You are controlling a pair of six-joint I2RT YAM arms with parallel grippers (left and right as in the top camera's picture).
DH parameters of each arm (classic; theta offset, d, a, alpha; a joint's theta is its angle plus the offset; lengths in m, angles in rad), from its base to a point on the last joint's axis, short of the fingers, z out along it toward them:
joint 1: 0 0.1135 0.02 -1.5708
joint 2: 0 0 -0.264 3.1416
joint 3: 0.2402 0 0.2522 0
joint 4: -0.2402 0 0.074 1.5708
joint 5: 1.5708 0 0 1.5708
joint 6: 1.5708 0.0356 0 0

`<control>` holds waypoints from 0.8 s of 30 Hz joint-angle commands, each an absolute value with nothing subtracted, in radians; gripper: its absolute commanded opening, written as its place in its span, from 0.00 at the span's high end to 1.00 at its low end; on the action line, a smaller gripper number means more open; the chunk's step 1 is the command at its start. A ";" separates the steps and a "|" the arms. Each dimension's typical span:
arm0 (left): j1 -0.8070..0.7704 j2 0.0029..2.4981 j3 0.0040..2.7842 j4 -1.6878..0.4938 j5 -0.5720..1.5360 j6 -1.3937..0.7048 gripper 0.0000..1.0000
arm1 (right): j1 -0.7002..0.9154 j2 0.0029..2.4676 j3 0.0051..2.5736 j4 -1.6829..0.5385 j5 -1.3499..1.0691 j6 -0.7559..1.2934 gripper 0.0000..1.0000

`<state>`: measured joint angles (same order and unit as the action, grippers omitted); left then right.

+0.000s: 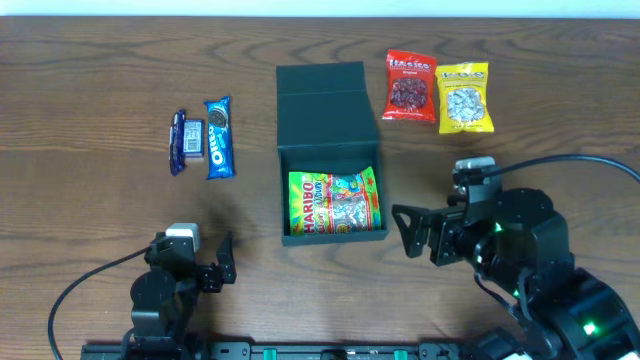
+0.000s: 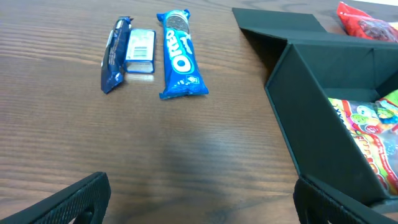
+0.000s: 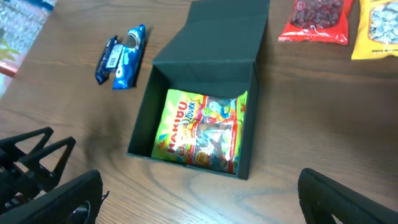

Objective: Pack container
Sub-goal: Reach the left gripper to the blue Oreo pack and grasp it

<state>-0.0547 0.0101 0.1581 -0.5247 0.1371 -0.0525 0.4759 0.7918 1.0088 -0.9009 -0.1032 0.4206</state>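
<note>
Open container (image 3: 214, 43), Haribo bag (image 3: 202, 127) inside, blue packet (image 3: 129, 59), likely Oreo, nearby

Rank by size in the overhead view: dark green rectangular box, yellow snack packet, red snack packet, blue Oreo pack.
1. dark green rectangular box
2. yellow snack packet and red snack packet, nearly alike
3. blue Oreo pack

Left arm (image 1: 158, 300): set low at the near left, wrist aimed straight away from its base; left gripper (image 1: 193, 256) has its jaws spread wide and is empty. Right arm (image 1: 540, 265): folded at the near right, wrist turned toward the robot's left. Right gripper (image 1: 412, 235): jaws likewise spread wide, holding nothing.
</note>
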 commanded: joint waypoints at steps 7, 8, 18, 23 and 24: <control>-0.051 0.004 0.144 -0.523 0.134 -0.062 0.05 | 0.471 0.799 1.015 -0.921 -0.094 0.403 0.01; -0.051 0.004 0.144 -0.525 0.148 -0.076 0.05 | 0.471 0.799 1.015 -0.921 -0.094 0.403 0.01; -0.051 0.004 0.144 -0.393 0.416 -0.273 0.05 | 0.471 0.799 1.015 -0.921 -0.094 0.403 0.01; -0.051 0.005 0.163 -0.304 0.472 -0.404 0.05 | 0.471 0.799 1.015 -0.921 -0.094 0.403 0.01; -0.051 0.005 0.174 -0.289 0.472 -0.421 0.05 | 0.471 0.799 1.015 -0.921 -0.094 0.403 0.01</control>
<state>-0.0547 0.0101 0.1528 -0.3107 0.4046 -0.3214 0.4759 0.7994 1.0088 -0.9199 -0.1001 0.4160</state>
